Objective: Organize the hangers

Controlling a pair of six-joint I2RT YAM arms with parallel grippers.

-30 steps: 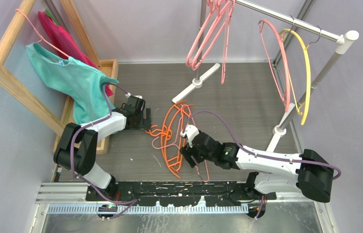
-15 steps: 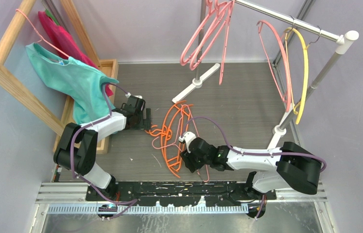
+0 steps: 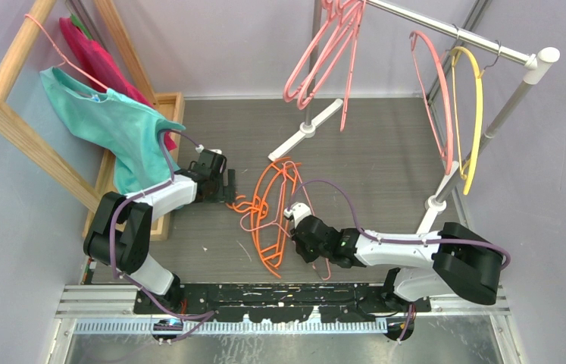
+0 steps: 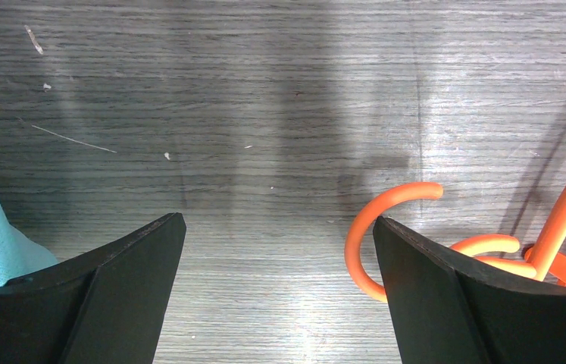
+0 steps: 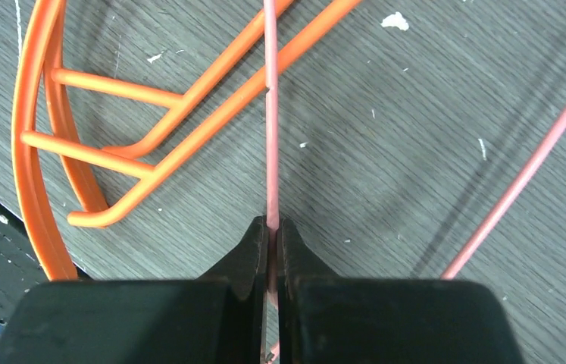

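Pink hanger (image 5: 269,114), thin as wire, is pinched between the closed jaws of the right gripper (image 5: 272,227). It lies on the table (image 5: 416,152), crossing the orange hangers (image 5: 37,152) out at ten o'clock. The grasp looks made; the next move calls for lifting it clear of that tangle and hooking it on the rail (image 3: 393,11) at one o'clock. Only the overhead view shows the rail. Only the left wrist view shows the left gripper (image 4: 278,220) spread wide and empty beside an orange hook (image 4: 355,235).
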